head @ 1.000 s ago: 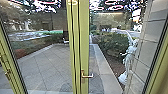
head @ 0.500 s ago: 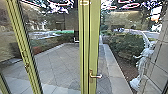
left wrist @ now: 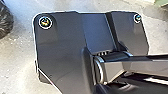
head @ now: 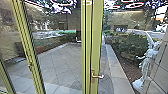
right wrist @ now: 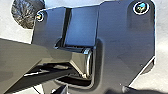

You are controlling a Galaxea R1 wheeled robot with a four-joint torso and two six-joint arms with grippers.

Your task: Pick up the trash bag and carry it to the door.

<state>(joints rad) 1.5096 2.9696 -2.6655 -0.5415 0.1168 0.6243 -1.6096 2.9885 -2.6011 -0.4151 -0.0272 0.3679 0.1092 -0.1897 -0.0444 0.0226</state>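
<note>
Ahead, a glass door with a green frame point(head: 97, 50), and on it a door handle point(head: 97, 76). Left of the door handle, another green upright point(head: 30, 62), slanting. Beyond the door handle, through glass, wide paving point(head: 57, 61), with open room mostly to the left. Right of it, a pale kerb point(head: 117, 67) edging the paving, then a shrub point(head: 130, 43), a white statue point(head: 147, 62) and a wall point(head: 158, 67), close together. On the near side of the door handle, against pale floor point(left wrist: 17, 57), a dark, crinkled trash bag point(left wrist: 5, 18); cannot tell whether resting or hanging. Cannot tell whether fingers spread or pressed together.
</note>
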